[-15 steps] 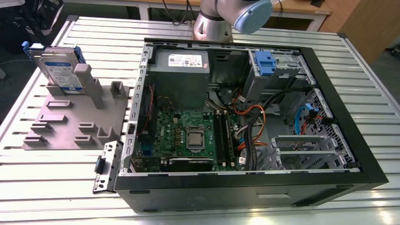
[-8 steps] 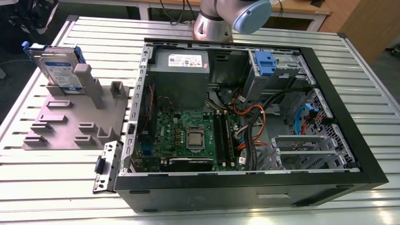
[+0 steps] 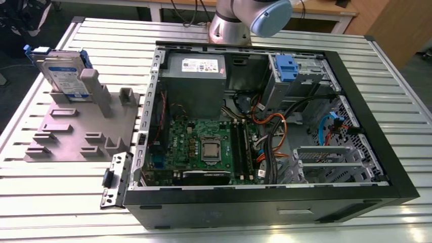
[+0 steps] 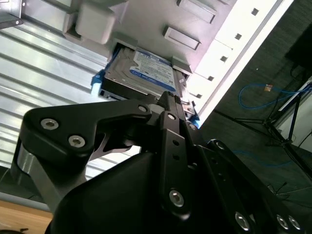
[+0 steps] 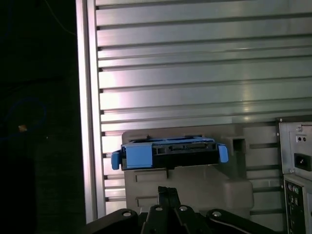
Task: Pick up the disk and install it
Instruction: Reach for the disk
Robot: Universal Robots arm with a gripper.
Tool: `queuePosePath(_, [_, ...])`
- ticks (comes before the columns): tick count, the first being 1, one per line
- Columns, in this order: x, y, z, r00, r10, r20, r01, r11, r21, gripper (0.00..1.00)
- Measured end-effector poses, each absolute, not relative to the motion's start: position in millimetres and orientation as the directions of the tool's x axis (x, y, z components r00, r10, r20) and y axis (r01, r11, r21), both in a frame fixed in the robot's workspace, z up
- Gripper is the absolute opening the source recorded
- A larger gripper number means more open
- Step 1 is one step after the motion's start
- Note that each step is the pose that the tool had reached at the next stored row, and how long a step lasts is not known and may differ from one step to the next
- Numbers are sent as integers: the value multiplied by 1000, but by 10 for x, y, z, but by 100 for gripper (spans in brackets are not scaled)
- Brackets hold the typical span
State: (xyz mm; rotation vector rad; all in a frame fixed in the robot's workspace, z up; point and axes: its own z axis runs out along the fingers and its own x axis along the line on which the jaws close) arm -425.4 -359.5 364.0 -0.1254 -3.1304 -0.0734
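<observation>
Exterior view: the disk [image 3: 64, 71], silver with a white-and-blue label and a blue carrier bracket, stands upright on edge in a slot of the grey fixture plate [image 3: 74, 131], at the exterior view's left. The plate lies on the slatted metal table [image 3: 40, 177], just beside the open computer case [image 3: 378, 167]. The arm [image 3: 250, 20] rises behind the case. Both wrist views: the gripper [image 5: 168, 191] [image 4: 168, 97] points at the disk [image 5: 168, 148] [image 4: 151, 73], its black fingers pressed together and holding nothing, near the bracket's edge; contact cannot be judged.
</observation>
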Motion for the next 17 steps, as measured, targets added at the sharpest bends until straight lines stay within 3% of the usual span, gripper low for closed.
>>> queuePosePath(17, [-4379,-3382,3508,-996,82,37,83,996,44,11])
